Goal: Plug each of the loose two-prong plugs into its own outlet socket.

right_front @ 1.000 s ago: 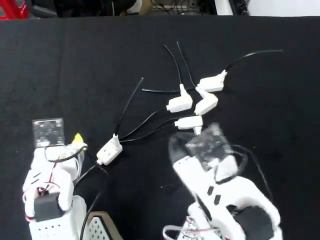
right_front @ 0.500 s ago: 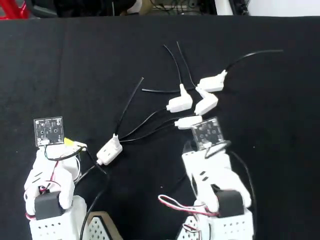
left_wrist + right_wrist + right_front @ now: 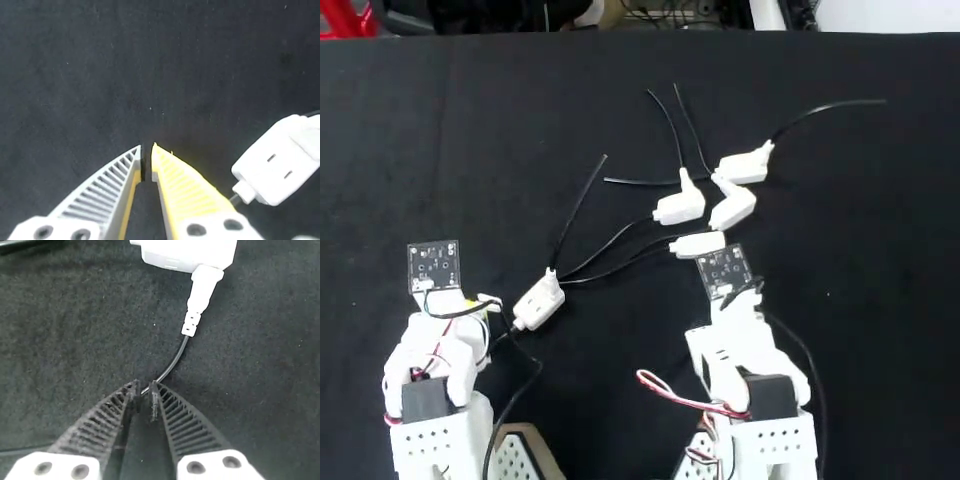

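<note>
A white outlet socket (image 3: 277, 167) with two slots lies on the black cloth beside my left gripper (image 3: 146, 148), whose white and yellow fingers are shut on nothing. From above, this socket (image 3: 539, 300) sits just right of the left arm (image 3: 430, 350). My right gripper (image 3: 143, 388) is shut, with its black tips over a thin black cord (image 3: 172, 362) that runs from a white connector (image 3: 185, 252). Seen from above, that connector (image 3: 698, 243) lies just ahead of the right arm (image 3: 745, 350). Three more white connectors (image 3: 678, 207) (image 3: 731, 208) (image 3: 743, 166) cluster behind it.
Black cords (image 3: 582, 205) fan out from the connectors across the middle of the cloth. The far table edge (image 3: 640, 32) runs along the back. A tan object (image 3: 520, 455) sits between the arm bases.
The right arm has swung from a lean to the left into a straight pose and dropped down toward the cloth. The left wrist has shifted slightly to the right.
</note>
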